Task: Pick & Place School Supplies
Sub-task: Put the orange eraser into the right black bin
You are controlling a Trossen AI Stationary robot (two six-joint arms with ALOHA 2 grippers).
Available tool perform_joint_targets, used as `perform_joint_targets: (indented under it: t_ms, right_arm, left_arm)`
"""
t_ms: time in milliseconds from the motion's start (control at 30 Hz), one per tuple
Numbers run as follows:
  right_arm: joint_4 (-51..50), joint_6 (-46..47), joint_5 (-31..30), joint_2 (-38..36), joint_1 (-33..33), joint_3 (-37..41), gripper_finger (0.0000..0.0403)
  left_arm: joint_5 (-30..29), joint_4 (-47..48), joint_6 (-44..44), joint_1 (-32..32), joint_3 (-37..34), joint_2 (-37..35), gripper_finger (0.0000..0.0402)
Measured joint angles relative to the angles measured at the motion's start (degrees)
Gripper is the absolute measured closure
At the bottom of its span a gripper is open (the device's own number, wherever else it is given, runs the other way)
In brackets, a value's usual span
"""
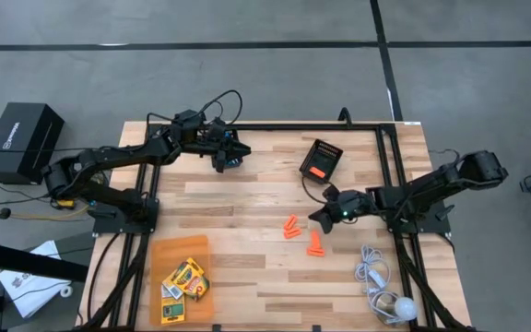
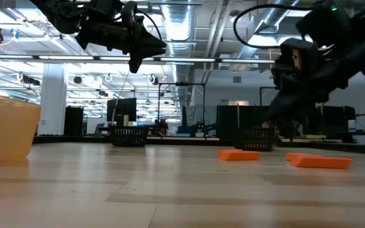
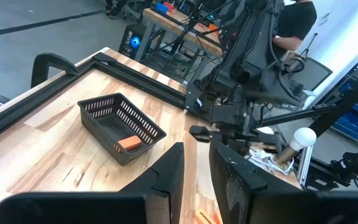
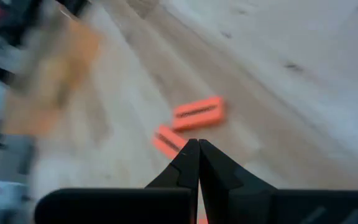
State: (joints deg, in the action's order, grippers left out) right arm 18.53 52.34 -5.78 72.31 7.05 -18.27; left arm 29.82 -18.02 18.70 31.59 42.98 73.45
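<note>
Four orange pieces (image 1: 291,226) (image 1: 315,244) lie flat on the wooden table, also in the low view (image 2: 238,154) (image 2: 319,161). My right gripper (image 1: 324,219) hangs shut just above the table right of them, pointing at them (image 4: 197,114); nothing is between its fingers (image 4: 197,152). A fifth orange piece (image 3: 129,143) lies in the black mesh bin (image 1: 321,159). Crayon boxes (image 1: 184,278) lie in the orange tray (image 1: 178,249). My left gripper (image 1: 231,155) hovers high over the far left of the table, fingers (image 3: 166,174) slightly apart and empty.
A white cord with a round bulb (image 1: 390,300) lies at the near right corner. The black frame rails (image 1: 390,157) run along the table's edges. Bare wood lies between the tray and the orange pieces. A black box (image 1: 21,138) stands off the table at the left.
</note>
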Motion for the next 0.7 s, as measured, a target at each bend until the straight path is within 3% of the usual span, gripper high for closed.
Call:
perform_joint_targets:
  t_ms: [233,700]
  right_arm:
    - [-16.68,-9.36,0.35,0.00,-1.22,-4.06,0.0403]
    - [-16.79,-18.82,1.27,0.00,-1.25,-4.54,0.0403]
  left_arm:
    - [0.02,0.00,0.11,0.00,0.00,0.00,0.0330]
    - [0.02,0.00,0.17,0.13,0.00,0.00,0.0330]
